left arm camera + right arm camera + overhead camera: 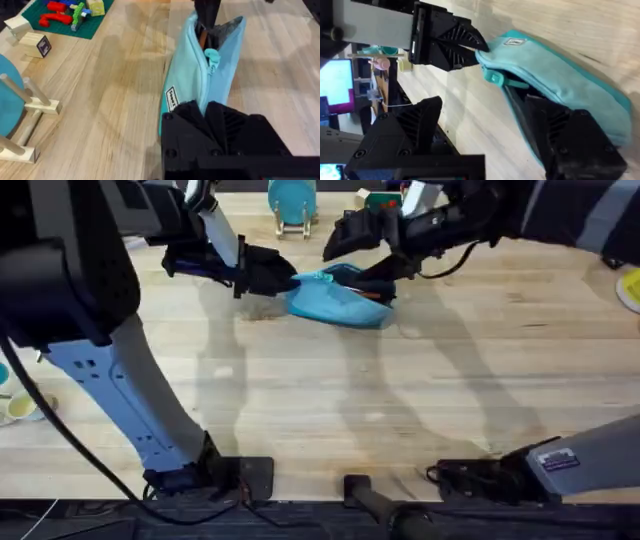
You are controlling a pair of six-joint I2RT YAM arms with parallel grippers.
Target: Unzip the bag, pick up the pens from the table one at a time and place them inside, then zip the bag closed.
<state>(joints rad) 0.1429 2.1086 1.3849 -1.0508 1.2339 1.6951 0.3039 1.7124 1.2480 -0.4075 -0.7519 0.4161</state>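
Note:
The light blue bag (335,302) lies at the far middle of the table (400,410), its zipper open and the teal pull tab (212,55) partway along. My left gripper (278,278) is shut on the bag's left end (200,107). My right gripper (385,272) is at the bag's other end, open, with one finger (555,130) reaching into the opening and the other (417,125) out over the table. An orange pen (201,36) shows inside the mouth of the bag, under that finger. The bag (560,75) and the left gripper (451,41) pinching it also appear in the right wrist view.
A round teal disc on a wooden stand (292,202) stands just behind the bag. A green mat with coloured blocks (60,15) and a wooden cube (37,44) lie beyond it. A yellow object (630,288) sits at the right edge.

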